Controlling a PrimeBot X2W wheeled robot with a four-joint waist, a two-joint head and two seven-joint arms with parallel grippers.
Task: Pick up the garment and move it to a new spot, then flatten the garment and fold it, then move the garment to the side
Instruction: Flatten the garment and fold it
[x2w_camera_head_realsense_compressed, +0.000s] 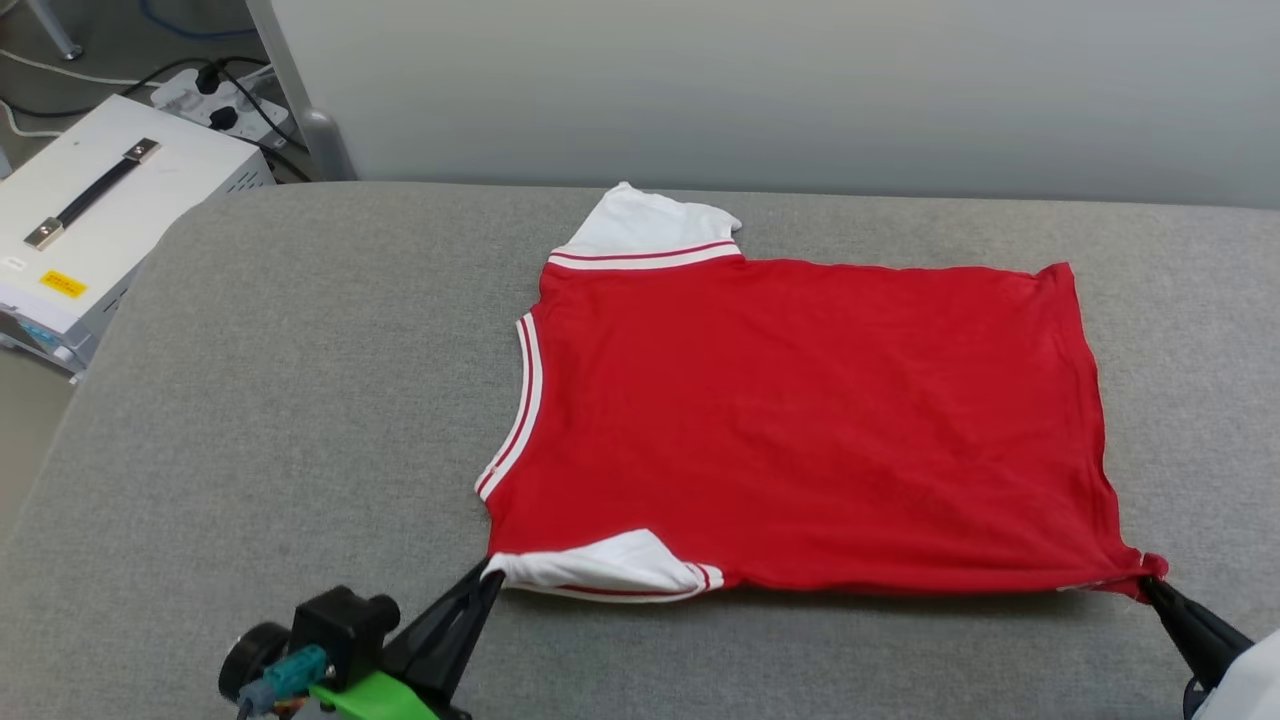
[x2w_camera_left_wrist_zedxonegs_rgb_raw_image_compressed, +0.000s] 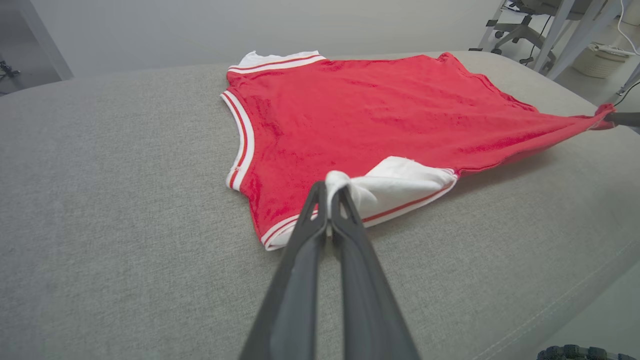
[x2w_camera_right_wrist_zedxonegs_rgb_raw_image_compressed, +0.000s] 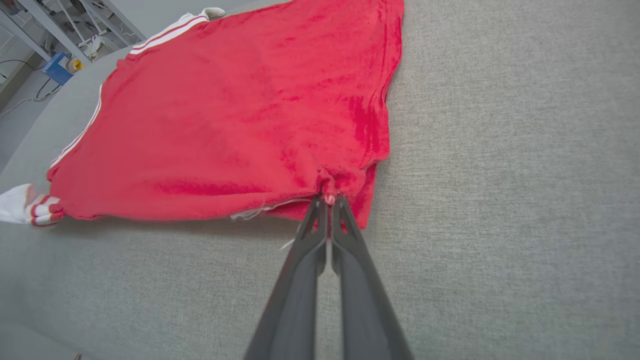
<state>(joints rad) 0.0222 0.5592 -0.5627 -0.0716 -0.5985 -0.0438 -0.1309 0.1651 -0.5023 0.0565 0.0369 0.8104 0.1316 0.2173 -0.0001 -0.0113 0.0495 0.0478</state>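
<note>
Grey cushion (x2w_camera_head_realsense_compressed: 300, 400) bearing the garment (x2w_camera_head_realsense_compressed: 800, 420), spread flat right of centre, neck to the left. Left gripper (x2w_camera_head_realsense_compressed: 489, 577) clamped on the near white sleeve (x2w_camera_head_realsense_compressed: 610, 565); right gripper (x2w_camera_head_realsense_compressed: 1149, 586) clamped on the near-right hem corner (x2w_camera_head_realsense_compressed: 1138, 572).

We are seeing the garment (x2w_camera_head_realsense_compressed: 800, 420) lying spread flat, plain red side up, on the grey cushion (x2w_camera_head_realsense_compressed: 300, 400), with its striped neckline facing nine o'clock and its hem three. One white sleeve is pointing to twelve. The other, at six, is bunching, and the hem's near corner seems to be lifting slightly.
</note>
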